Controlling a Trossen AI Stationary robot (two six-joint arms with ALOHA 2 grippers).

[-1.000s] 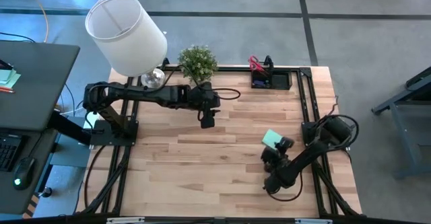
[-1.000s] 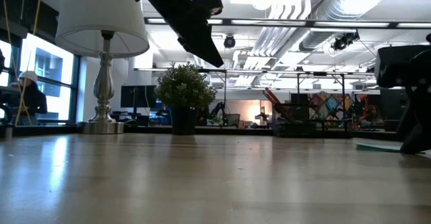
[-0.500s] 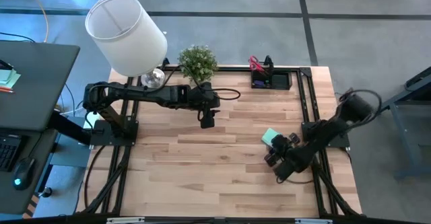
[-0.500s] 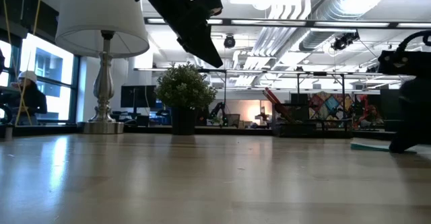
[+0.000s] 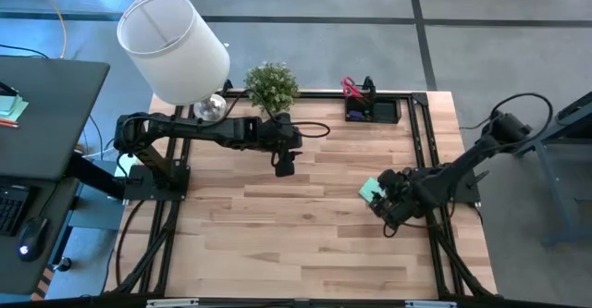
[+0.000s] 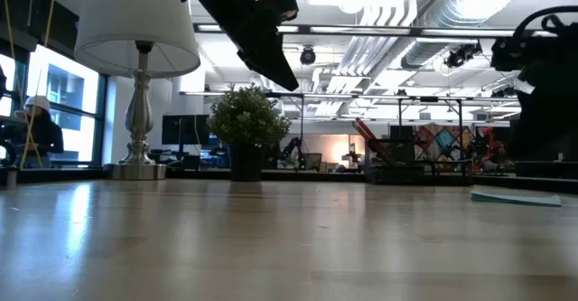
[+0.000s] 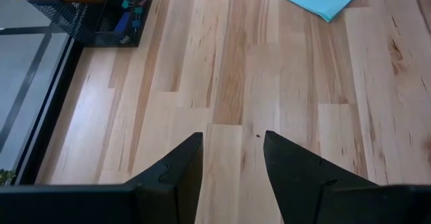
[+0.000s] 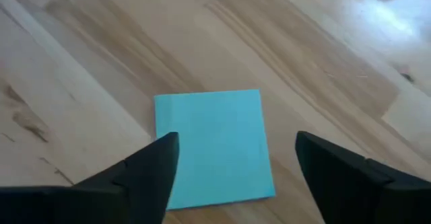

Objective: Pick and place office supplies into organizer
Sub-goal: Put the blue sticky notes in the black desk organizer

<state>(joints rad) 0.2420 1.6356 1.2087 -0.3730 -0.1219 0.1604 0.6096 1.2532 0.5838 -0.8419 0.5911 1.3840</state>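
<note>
the right gripper [image 5: 387, 200] hangs just over the mint-green sticky-note pad [image 5: 372, 190], which lies flat on the wooden table [image 5: 277, 234], its fingers [image 8: 148, 167] spread wide to either side of the pad and holding nothing. the left gripper [image 5: 284, 165] waits mid-table, parted narrowly and empty. the black organizer [image 5: 371, 110] sits at the far edge with red-handled scissors [image 5: 351, 88] in it.
</note>
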